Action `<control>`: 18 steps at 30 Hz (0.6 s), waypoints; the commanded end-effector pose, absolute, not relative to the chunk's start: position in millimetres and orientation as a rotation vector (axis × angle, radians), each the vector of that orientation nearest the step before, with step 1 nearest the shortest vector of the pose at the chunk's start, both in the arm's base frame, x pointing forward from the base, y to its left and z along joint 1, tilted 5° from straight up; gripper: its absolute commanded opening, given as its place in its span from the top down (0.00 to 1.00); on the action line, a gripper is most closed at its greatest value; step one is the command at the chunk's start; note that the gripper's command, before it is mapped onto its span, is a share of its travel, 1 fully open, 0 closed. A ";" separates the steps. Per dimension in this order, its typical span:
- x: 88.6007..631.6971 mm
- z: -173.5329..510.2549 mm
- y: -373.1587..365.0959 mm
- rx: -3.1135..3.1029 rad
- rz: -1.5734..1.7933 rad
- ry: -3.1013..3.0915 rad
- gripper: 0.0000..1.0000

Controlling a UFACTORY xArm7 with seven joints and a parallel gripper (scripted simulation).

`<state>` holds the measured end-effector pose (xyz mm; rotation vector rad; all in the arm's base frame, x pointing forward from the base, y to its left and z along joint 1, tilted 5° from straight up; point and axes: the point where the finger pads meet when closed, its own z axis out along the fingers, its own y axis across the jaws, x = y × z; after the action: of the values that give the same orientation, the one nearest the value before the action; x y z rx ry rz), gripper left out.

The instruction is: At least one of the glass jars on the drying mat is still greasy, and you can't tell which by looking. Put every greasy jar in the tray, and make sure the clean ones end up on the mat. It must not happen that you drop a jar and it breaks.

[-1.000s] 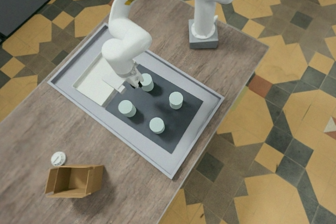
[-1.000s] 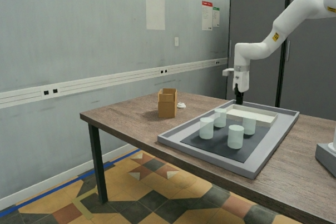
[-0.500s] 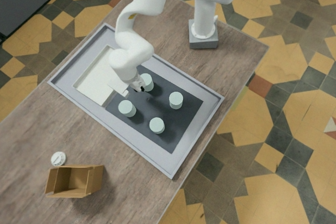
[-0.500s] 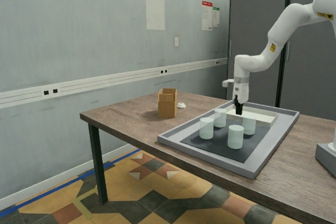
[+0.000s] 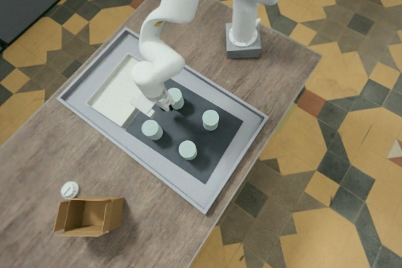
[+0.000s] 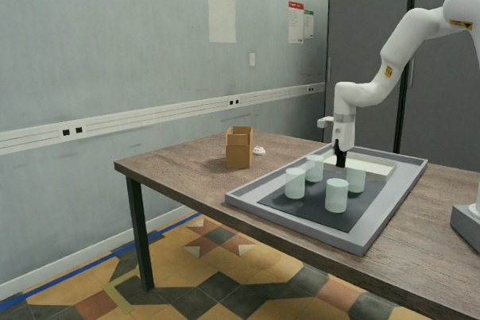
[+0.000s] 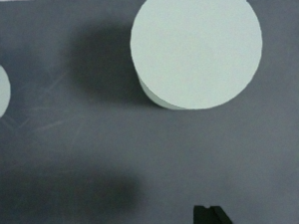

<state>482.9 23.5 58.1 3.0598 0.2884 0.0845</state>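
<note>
Four look-alike pale green glass jars stand upright on the dark mat (image 5: 205, 170) (image 6: 334, 219) (image 7: 100, 138). The tray-side jar nearer the arm base (image 5: 177, 98) (image 6: 355, 179) stands close beside the gripper. The other tray-side jar (image 5: 152, 129) (image 6: 314, 167) (image 7: 196, 49) is large in the wrist view. Farther from the tray stand a base-side jar (image 5: 210, 119) (image 6: 337, 195) and an outer jar (image 5: 188, 149) (image 6: 295, 183) (image 7: 3, 91). No grease shows. My gripper (image 5: 171, 108) (image 6: 340, 165) (image 7: 211, 215) is shut and empty, above the mat between the tray-side jars. The white tray (image 5: 111, 99) (image 6: 375, 164) holds nothing visible.
A raised-rim grey tray (image 5: 227, 171) (image 6: 246, 198) surrounds the mat and the white tray. An open cardboard box (image 5: 113, 215) (image 6: 239, 156) and a white round dial (image 5: 70, 189) (image 6: 259, 151) stand on the wooden table outside it.
</note>
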 end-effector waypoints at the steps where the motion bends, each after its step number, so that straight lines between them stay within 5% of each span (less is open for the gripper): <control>1: 482.8 59.3 23.4 3.060 0.090 0.288 1.00; 18: 476.9 59.0 22.3 3.060 0.090 0.288 1.00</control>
<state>477.0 22.3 57.7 3.0598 0.2884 0.0840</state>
